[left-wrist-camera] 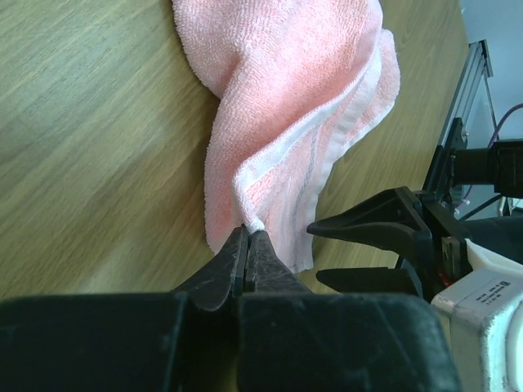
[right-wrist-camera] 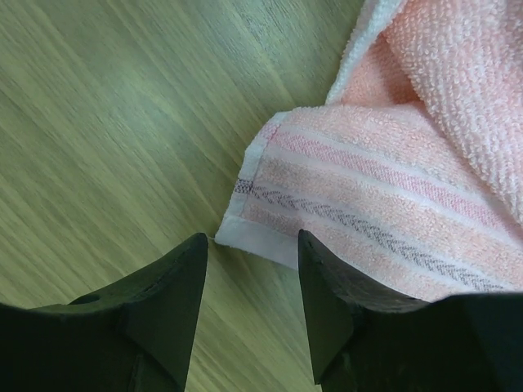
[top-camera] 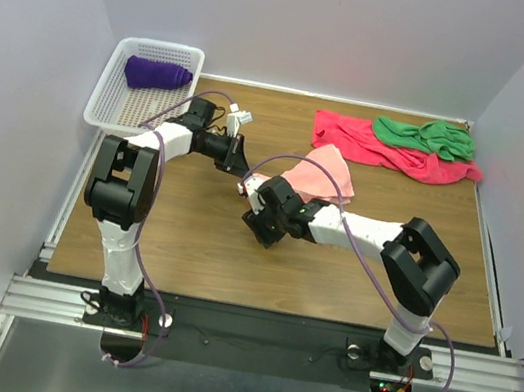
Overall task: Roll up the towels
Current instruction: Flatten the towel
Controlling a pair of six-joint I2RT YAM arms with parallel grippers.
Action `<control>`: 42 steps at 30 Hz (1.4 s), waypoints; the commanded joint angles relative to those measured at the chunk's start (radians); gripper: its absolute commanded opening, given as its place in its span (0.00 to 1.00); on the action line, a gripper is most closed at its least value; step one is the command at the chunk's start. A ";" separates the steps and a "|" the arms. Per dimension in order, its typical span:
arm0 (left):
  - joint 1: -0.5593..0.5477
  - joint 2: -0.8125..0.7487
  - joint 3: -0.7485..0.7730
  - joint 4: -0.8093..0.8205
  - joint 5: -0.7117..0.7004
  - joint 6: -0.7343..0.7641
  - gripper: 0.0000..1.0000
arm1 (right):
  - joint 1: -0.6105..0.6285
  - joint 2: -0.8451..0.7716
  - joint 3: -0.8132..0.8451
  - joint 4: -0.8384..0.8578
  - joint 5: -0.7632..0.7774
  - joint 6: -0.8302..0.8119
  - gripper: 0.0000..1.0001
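A salmon-pink towel (top-camera: 329, 172) lies crumpled in the middle of the table, lifted at its near-left end. My left gripper (left-wrist-camera: 248, 233) is shut on a white hem corner of this towel (left-wrist-camera: 286, 98). My right gripper (right-wrist-camera: 252, 245) is open just above the wood, with the towel's other striped hem corner (right-wrist-camera: 270, 241) lying between its fingertips, not pinched. In the left wrist view the right gripper (left-wrist-camera: 314, 254) stands open just right of the hem. A crimson towel (top-camera: 391, 153) and a green towel (top-camera: 427, 136) lie bunched at the back right. A rolled purple towel (top-camera: 157, 73) rests in the basket.
A white mesh basket (top-camera: 116, 99) stands at the back left corner. White walls close in the table on three sides. Bare wood (top-camera: 183, 243) lies in front of both grippers, toward the arm bases.
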 commanded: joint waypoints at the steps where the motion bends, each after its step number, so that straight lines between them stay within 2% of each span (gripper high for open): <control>1: 0.003 -0.019 0.034 0.014 0.038 0.004 0.00 | 0.017 0.021 0.008 0.052 0.067 0.015 0.54; 11: 0.011 -0.019 0.022 0.019 0.037 0.005 0.00 | 0.039 0.032 0.029 0.050 0.083 0.015 0.51; 14: 0.011 -0.016 0.026 0.019 0.035 0.002 0.00 | 0.046 0.067 0.028 0.049 0.090 0.004 0.39; 15: 0.011 -0.018 0.029 0.019 0.035 0.001 0.00 | 0.046 0.078 0.025 0.046 0.101 0.001 0.26; 17: 0.012 -0.025 0.029 0.017 0.034 -0.001 0.00 | 0.046 0.075 0.016 0.042 0.112 0.002 0.07; 18: 0.014 -0.030 0.031 0.008 0.032 0.001 0.00 | 0.048 0.054 0.011 0.041 0.126 -0.001 0.01; 22: 0.017 -0.106 0.054 -0.037 0.032 0.004 0.00 | 0.031 -0.118 0.005 0.021 0.176 -0.045 0.01; 25: 0.024 -0.171 0.120 -0.086 0.012 -0.001 0.00 | -0.013 -0.270 0.028 -0.007 0.241 -0.151 0.01; 29: 0.066 -0.235 0.222 -0.103 0.008 -0.065 0.00 | -0.191 -0.361 0.103 -0.062 0.252 -0.249 0.01; 30: 0.081 -0.257 0.267 -0.113 0.001 -0.071 0.00 | -0.290 -0.394 0.121 -0.059 0.211 -0.266 0.01; 33: 0.099 -0.300 0.348 -0.161 -0.031 -0.062 0.00 | -0.438 -0.430 0.158 -0.062 0.193 -0.340 0.01; 35: 0.127 -0.318 0.379 -0.175 -0.042 -0.068 0.00 | -0.501 -0.460 0.209 -0.062 0.181 -0.384 0.01; 42: 0.253 -0.332 0.489 -0.129 -0.095 -0.165 0.00 | -0.794 -0.413 0.403 -0.060 0.085 -0.462 0.01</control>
